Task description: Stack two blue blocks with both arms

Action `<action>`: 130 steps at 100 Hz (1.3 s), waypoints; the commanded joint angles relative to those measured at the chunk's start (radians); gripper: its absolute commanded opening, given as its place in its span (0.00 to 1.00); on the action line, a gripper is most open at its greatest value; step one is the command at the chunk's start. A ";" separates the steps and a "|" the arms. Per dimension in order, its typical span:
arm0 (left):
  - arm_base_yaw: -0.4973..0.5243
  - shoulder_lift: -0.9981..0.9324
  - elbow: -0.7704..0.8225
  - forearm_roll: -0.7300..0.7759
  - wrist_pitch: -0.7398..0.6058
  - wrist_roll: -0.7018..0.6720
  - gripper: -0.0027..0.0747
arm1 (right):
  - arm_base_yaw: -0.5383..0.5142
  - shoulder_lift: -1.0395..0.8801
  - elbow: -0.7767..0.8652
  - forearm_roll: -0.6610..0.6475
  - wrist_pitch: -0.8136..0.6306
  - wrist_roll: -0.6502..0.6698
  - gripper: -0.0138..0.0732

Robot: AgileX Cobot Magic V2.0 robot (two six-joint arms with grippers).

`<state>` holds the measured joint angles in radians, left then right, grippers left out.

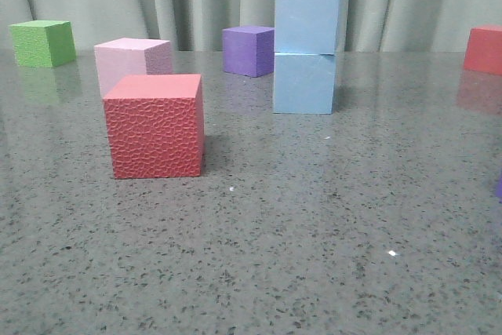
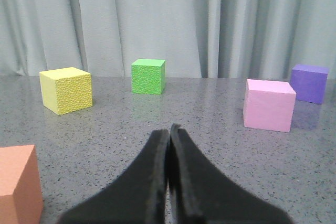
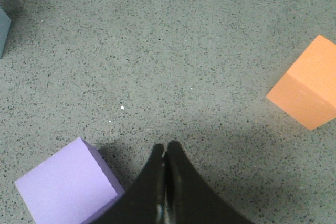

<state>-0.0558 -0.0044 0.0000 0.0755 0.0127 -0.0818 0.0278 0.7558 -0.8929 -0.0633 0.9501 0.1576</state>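
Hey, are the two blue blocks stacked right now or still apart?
Stacked. One blue block sits squarely on the other blue block on the table, upright, edges nearly flush. Neither tool touches them.

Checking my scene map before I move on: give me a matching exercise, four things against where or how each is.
Things:
1. upper blue block
2. left end effector
3. pink cube
4. green cube

Places or states:
A. far left of the table
B. shut, holding nothing
C. resting on the lower blue block
D. just behind the red cube

Pairs: 1-C, 2-B, 3-D, 4-A
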 commanded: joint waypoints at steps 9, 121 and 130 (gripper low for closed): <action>0.003 -0.031 0.042 -0.026 -0.085 0.000 0.01 | -0.005 -0.008 -0.025 -0.007 -0.062 -0.006 0.02; 0.003 -0.031 0.042 -0.026 -0.085 0.000 0.01 | -0.005 -0.008 -0.022 -0.013 -0.066 -0.006 0.02; 0.003 -0.031 0.042 -0.026 -0.085 0.000 0.01 | -0.005 -0.020 -0.018 -0.017 -0.084 -0.006 0.02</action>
<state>-0.0558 -0.0044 0.0000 0.0574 0.0127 -0.0818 0.0278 0.7535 -0.8929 -0.0633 0.9482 0.1576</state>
